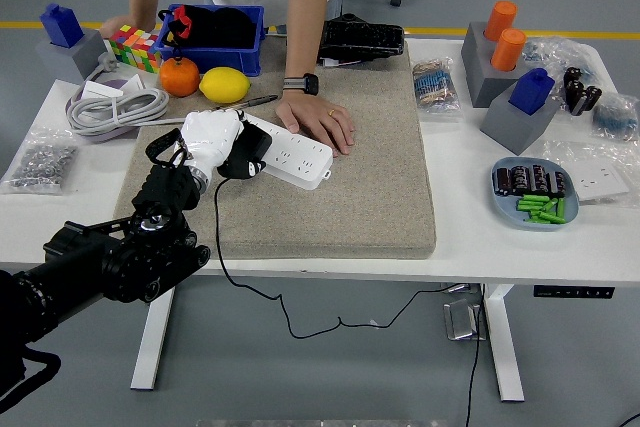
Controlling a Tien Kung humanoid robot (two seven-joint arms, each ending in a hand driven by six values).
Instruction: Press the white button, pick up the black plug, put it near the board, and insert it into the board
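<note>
A white power strip (293, 157) lies slantwise on the beige mat (350, 197). My left hand (215, 137), white-fingered on a black arm, is curled around the black plug (246, 155), which sits at the strip's left end. The plug's black cord (216, 237) trails down off the table's near edge. Whether the prongs are in a socket is hidden by my fingers. A person's hand (320, 119) presses flat on the mat, touching the strip's far right end. My right arm is out of view.
An orange (179, 76), a lemon (224, 84) and a pen lie behind the strip. A blue bin (212, 37), a colour cube (135, 46) and a coiled grey cable (115, 107) stand at back left. At right sit grey blocks (520, 112) and a blue dish (535, 194).
</note>
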